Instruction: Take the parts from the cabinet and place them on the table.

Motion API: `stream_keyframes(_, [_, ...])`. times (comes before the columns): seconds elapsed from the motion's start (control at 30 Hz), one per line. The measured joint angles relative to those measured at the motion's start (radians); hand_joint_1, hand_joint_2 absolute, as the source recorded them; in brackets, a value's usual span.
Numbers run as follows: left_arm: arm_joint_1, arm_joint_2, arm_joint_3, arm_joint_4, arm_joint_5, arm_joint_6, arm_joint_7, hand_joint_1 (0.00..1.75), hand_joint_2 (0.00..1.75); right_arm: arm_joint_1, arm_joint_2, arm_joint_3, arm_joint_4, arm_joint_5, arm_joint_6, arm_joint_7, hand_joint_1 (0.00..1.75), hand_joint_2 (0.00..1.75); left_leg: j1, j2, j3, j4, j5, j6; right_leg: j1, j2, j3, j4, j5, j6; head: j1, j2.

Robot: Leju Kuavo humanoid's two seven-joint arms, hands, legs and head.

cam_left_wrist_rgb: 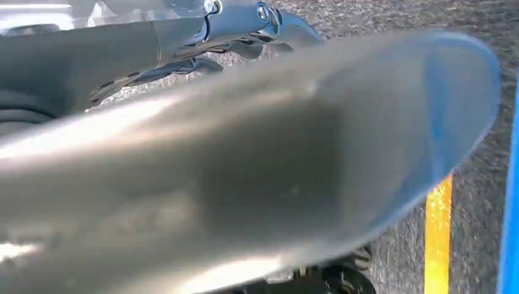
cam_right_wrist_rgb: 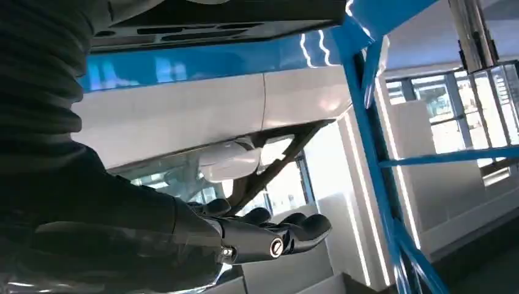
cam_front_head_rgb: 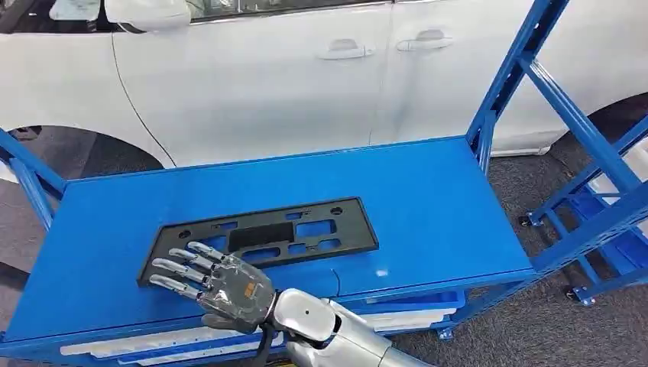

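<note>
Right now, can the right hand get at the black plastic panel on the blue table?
Probably yes. The right hand hovers with fingers spread over the near left end of the black panel, which lies flat on the blue table with nothing between them.

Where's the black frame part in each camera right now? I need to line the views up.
Head view: black frame part lies flat on the blue tabletop, left of centre.
Right wrist view: along that picture's top edge, seen upside down.
Left wrist view: not in it.
Shared landmark: white car beyond the blue tabletop.
</note>
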Motion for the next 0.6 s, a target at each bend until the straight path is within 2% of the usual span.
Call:
stream_keyframes(0.03, [0.0, 0.0, 0.0, 0.0, 0.0, 0.0, 0.0, 0.0, 0.0, -0.009, 0.015, 0.009, 0.026, 0.003, -0.005, 0.005, 0.0, 1.75, 0.001, 0.0, -0.028, 0.062, -0.037, -0.004, 0.0, 0.0, 0.0, 0.0, 0.0, -0.003, -0.001, 0.0])
stream_keyframes(0.1, [0.0, 0.0, 0.001, 0.0, -0.002, 0.0, 0.0, 0.0, 0.0, -0.021, 0.032, 0.028, 0.082, 0.009, -0.016, 0.012, 0.0, 1.75, 0.003, 0.0, -0.107, 0.23, -0.11, -0.012, 0.003, -0.002, -0.001, 0.0, -0.002, -0.006, 0.0, 0.0])
stream_keyframes(0.13, [0.002, 0.0, 0.002, 0.0, -0.002, 0.0, 0.0, 0.0, 0.0, -0.025, 0.038, 0.035, 0.111, 0.01, -0.022, 0.014, 0.0, 1.75, 0.003, 0.0, -0.135, 0.288, -0.122, -0.014, 0.004, -0.003, 0.0, 0.001, -0.002, -0.006, 0.0, 0.0])
stream_keyframes(0.17, [0.003, 0.0, 0.003, 0.0, -0.002, 0.0, 0.0, 0.0, 0.0, -0.031, 0.043, 0.043, 0.139, 0.01, -0.026, 0.016, 0.0, 1.75, 0.004, 0.0, -0.138, 0.288, -0.108, -0.014, 0.004, -0.002, 0.0, 0.001, -0.002, -0.006, 0.0, 0.0])
stream_keyframes(0.2, [0.003, 0.0, 0.006, 0.0, -0.002, 0.001, 0.0, 0.0, 0.0, -0.038, 0.049, 0.051, 0.164, 0.011, -0.029, 0.02, 0.0, 1.75, 0.004, 0.0, -0.116, 0.237, -0.07, -0.013, 0.004, -0.001, 0.001, 0.002, -0.003, -0.005, 0.0, 0.0])
stream_keyframes(0.27, [0.001, 0.001, 0.01, 0.0, -0.003, 0.003, -0.001, 0.0, 0.0, -0.052, 0.062, 0.07, 0.195, 0.011, -0.031, 0.052, 0.0, 1.75, 0.006, 0.001, -0.027, 0.049, 0.026, -0.008, 0.004, 0.001, 0.007, 0.003, -0.006, -0.001, 0.0, 0.0])
stream_keyframes(0.3, [0.001, 0.001, 0.011, 0.0, -0.005, 0.003, -0.002, 0.0, 0.0, -0.059, 0.067, 0.079, 0.208, 0.011, -0.031, 0.063, 0.0, 1.75, 0.006, 0.001, 0.004, -0.022, 0.035, -0.004, 0.005, 0.001, 0.008, 0.003, -0.008, 0.003, 0.0, 0.0])
stream_keyframes(0.33, [-0.002, 0.001, 0.014, 0.0, -0.01, 0.004, -0.004, 0.0, 0.0, -0.065, 0.075, 0.093, 0.226, 0.011, -0.032, 0.083, 0.0, 1.75, -0.002, 0.0, 0.011, -0.034, 0.031, 0.003, 0.012, 0.003, 0.003, 0.008, -0.008, 0.008, 0.0, 0.0])
stream_keyframes(0.43, [0.001, 0.001, 0.018, 0.0, -0.014, 0.004, -0.005, 0.0, 0.0, -0.075, 0.084, 0.127, 0.256, 0.012, -0.032, 0.129, 0.0, 1.75, -0.004, -0.002, 0.005, -0.028, 0.031, 0.02, 0.009, 0.003, 0.003, 0.003, -0.006, 0.023, 0.002, 0.0])
stream_keyframes(0.47, [0.001, 0.001, 0.018, 0.0, -0.016, 0.003, -0.005, 0.0, 0.0, -0.079, 0.089, 0.138, 0.265, 0.012, -0.032, 0.147, 0.0, 1.75, 0.005, -0.001, 0.009, -0.037, 0.036, 0.029, 0.013, 0.003, 0.001, 0.007, -0.011, 0.03, 0.0, 0.0])
stream_keyframes(0.5, [-0.001, 0.001, 0.018, 0.0, -0.017, 0.003, -0.005, 0.0, 0.0, -0.084, 0.091, 0.145, 0.271, 0.012, -0.032, 0.159, 0.0, 1.75, 0.006, -0.001, 0.01, -0.04, 0.038, 0.033, 0.01, 0.002, -0.005, 0.027, -0.027, 0.035, 0.003, 0.0])
stream_keyframes(0.53, [-0.003, 0.001, 0.018, 0.0, -0.018, 0.003, -0.005, 0.0, 0.0, -0.088, 0.094, 0.153, 0.278, 0.009, -0.032, 0.172, 0.0, 1.75, 0.006, 0.001, 0.01, -0.039, 0.037, 0.04, 0.008, 0.002, -0.031, 0.085, -0.065, 0.038, 0.006, 0.0])
stream_keyframes(0.6, [-0.003, 0.001, 0.019, 0.0, -0.02, 0.003, -0.002, 0.0, 0.0, -0.093, 0.096, 0.174, 0.294, -0.017, -0.036, 0.197, 0.0, 1.75, 0.003, 0.002, 0.009, -0.039, 0.037, 0.043, 0.005, 0.002, -0.113, 0.256, -0.142, 0.043, 0.006, 0.0])
